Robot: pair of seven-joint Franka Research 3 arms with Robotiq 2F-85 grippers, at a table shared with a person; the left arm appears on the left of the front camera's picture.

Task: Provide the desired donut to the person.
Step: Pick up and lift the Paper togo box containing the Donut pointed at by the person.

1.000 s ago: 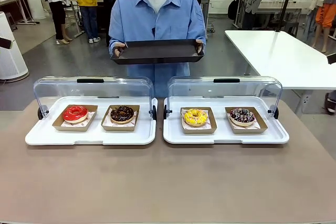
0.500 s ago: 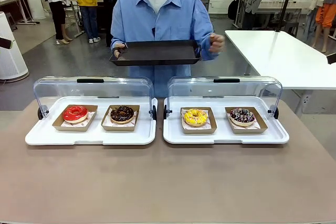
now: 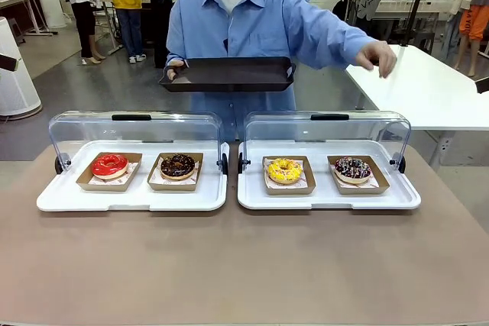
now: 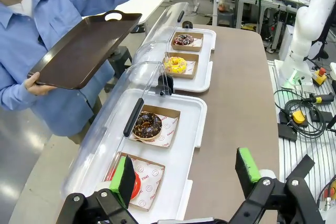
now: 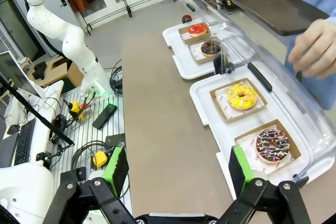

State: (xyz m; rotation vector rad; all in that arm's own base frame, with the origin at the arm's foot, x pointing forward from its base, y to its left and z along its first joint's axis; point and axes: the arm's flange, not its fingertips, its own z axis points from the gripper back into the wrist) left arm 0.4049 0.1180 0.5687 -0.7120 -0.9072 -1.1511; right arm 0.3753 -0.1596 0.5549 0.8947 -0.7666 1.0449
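The person (image 3: 237, 17) in a light-blue shirt stands across the table, holding a dark tray (image 3: 228, 74) in one hand. The other hand (image 3: 377, 56) reaches out over the right-hand case. Four donuts lie in brown paper trays: a red donut (image 3: 109, 165), a chocolate donut (image 3: 177, 165), a yellow donut (image 3: 284, 170) and a sprinkled chocolate donut (image 3: 352, 168). My left gripper (image 4: 186, 174) is open above the near table edge by the red donut (image 4: 136, 184). My right gripper (image 5: 177, 171) is open, back from the sprinkled chocolate donut (image 5: 272, 145).
Two white display trays (image 3: 61, 198) (image 3: 401, 199) stand side by side with clear lids (image 3: 134, 129) (image 3: 327, 129) swung up behind them. The brown tabletop (image 3: 244, 265) in front is bare. A white table (image 3: 428, 85) stands at the far right.
The person let go of the tray's right side and swung that hand out to the right, over the right case. The tray stays held by the other hand.
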